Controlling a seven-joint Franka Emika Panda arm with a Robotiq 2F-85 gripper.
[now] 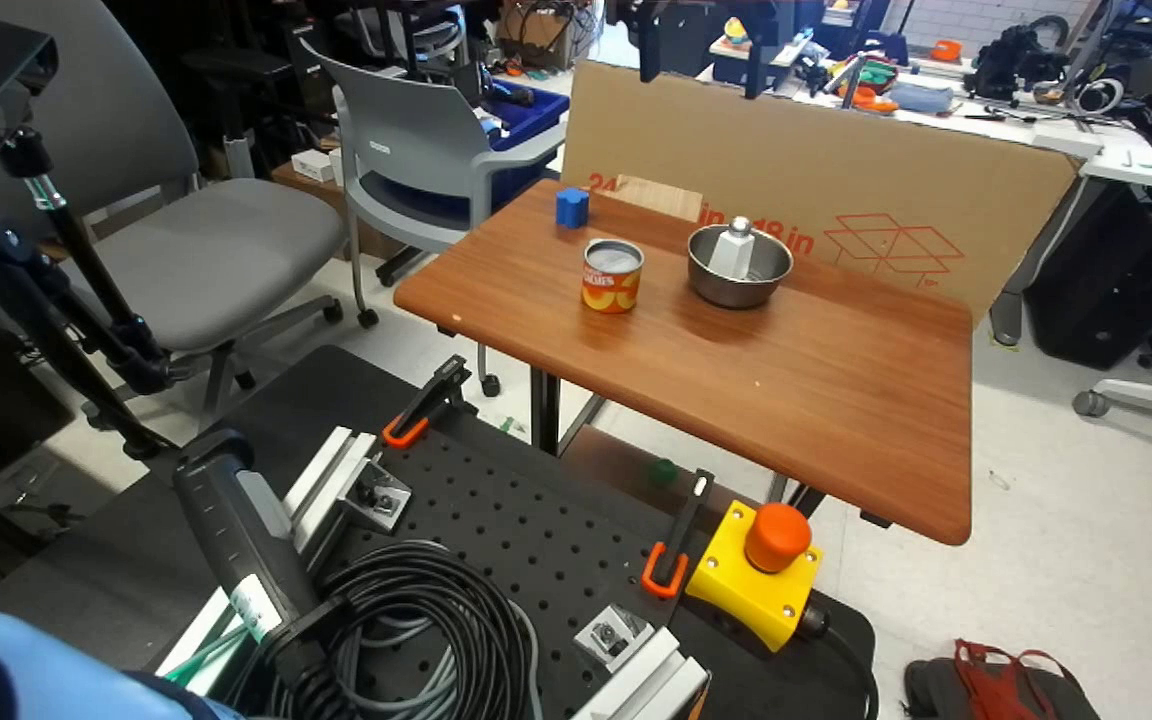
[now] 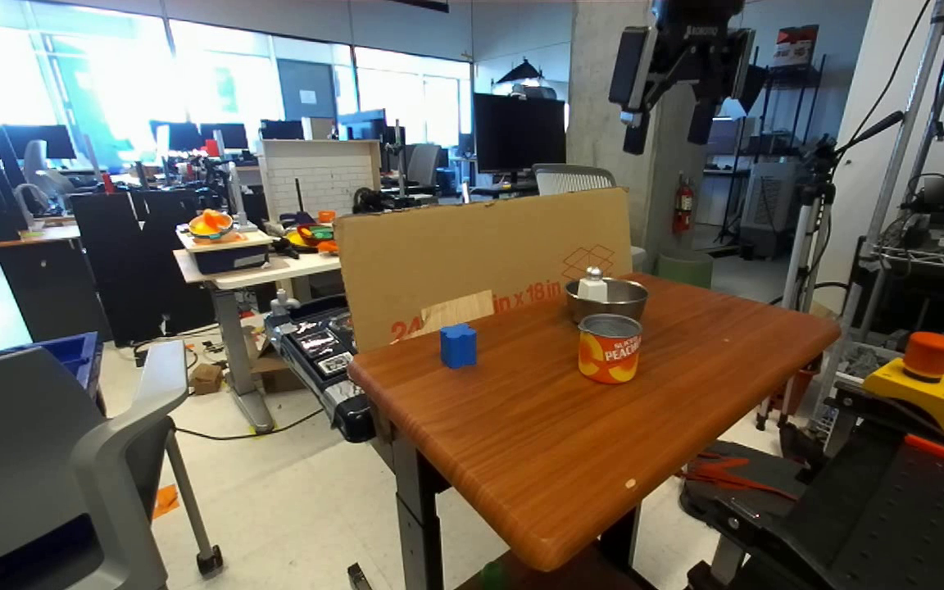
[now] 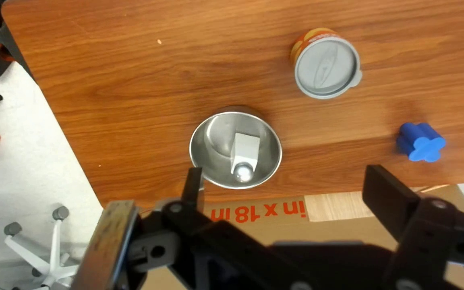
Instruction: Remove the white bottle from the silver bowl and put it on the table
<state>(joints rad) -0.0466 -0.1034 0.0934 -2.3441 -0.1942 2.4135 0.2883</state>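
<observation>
The white bottle (image 1: 733, 254) has a shiny round metal top and stands inside the silver bowl (image 1: 736, 294), leaning slightly. The bottle (image 2: 593, 288) and the bowl (image 2: 629, 306) also show in an exterior view, where a can hides part of the bowl's front. In the wrist view the bottle (image 3: 245, 150) sits near the middle of the bowl (image 3: 271, 155). The bowl is on the reddish-brown table (image 1: 816, 400) near its back edge. My gripper (image 2: 669, 139) is open and empty, high above the table. Its fingers (image 3: 286, 177) are spread wide in the wrist view, apart from everything.
An orange can with a grey lid (image 1: 611, 287) stands beside the bowl. A blue flower-shaped block (image 1: 572, 208) is near the table's corner. A cardboard sheet (image 1: 816, 170) stands upright along the back edge. A black perforated board with a yellow stop-button box (image 1: 751, 585) lies in front.
</observation>
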